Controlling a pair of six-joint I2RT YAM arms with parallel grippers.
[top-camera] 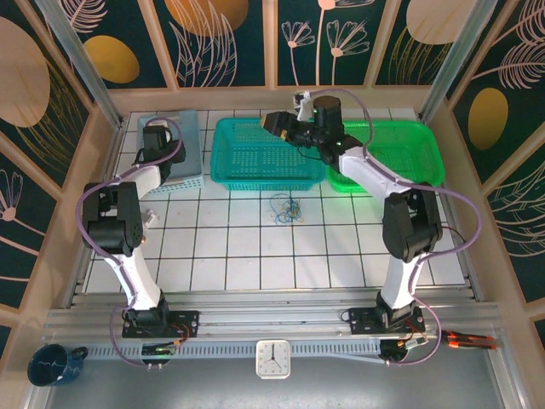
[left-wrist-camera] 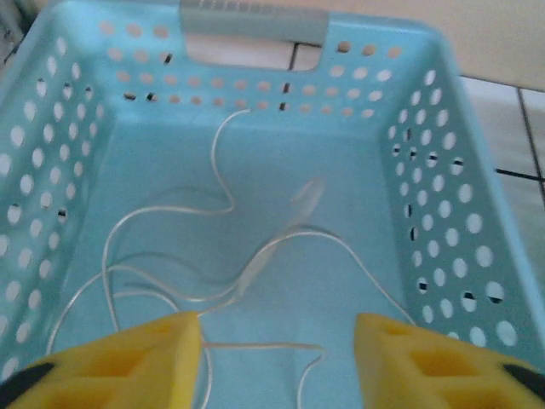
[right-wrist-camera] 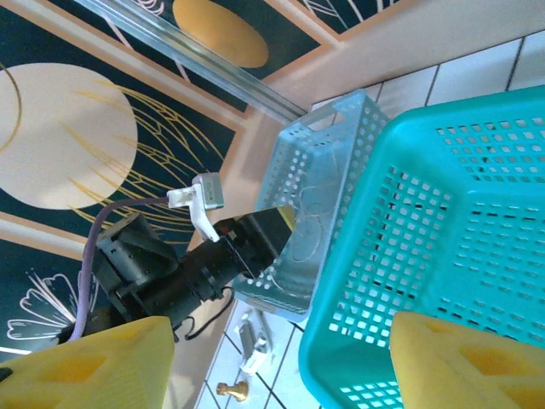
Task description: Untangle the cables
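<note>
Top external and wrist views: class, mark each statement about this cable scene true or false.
1. A whitish cable lies in the light blue basket. True.
2. The left end effector is shut on it. False: its fingers stand apart, gripping nothing.
3. A knot of cables lies on the table before the teal basket. True.
4. The right end effector hangs above the green basket. False: above the teal basket.

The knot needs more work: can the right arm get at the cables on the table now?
Probably yes. The right gripper hovers open above the teal basket, and the cables lie on bare tiles just in front of it, nothing covering them or standing between.
</note>
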